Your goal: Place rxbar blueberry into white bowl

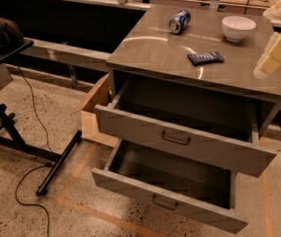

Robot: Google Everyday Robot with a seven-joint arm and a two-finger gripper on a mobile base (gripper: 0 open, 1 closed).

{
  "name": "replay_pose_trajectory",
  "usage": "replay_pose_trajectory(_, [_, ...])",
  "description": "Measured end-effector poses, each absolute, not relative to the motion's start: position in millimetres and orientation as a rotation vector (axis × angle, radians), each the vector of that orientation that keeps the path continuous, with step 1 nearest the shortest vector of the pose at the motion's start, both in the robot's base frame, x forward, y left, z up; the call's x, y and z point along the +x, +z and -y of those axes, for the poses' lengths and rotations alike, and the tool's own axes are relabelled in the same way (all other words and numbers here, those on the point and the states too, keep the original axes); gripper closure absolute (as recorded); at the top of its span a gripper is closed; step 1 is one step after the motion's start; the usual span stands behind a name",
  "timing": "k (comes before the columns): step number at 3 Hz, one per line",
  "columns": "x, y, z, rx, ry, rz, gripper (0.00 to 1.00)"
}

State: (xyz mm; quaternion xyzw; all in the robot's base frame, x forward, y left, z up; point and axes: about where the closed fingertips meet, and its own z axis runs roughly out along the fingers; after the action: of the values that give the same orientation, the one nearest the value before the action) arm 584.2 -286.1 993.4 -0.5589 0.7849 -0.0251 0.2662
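The rxbar blueberry (pixel 205 58), a flat dark navy wrapper, lies on the grey cabinet top (pixel 155 53), right of the middle. The white bowl (pixel 238 28) stands upright at the back right of the top, apart from the bar and behind it. My gripper (pixel 270 58) shows as a pale cream form at the right edge of the view, over the right end of the cabinet top. It is to the right of the bar and in front of the bowl, and touches neither.
A blue drink can (pixel 179 21) lies on its side at the back of the cabinet top. Two drawers (pixel 179 137) below stand pulled open. An open cardboard box (pixel 94 113) sits on the floor left of the cabinet. A black stand (pixel 12 127) with a cable is at the far left.
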Motion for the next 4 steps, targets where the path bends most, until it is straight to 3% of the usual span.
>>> replay_pose_trajectory(4, [705, 941, 303, -1.091, 0.102, -1.884, 0.00])
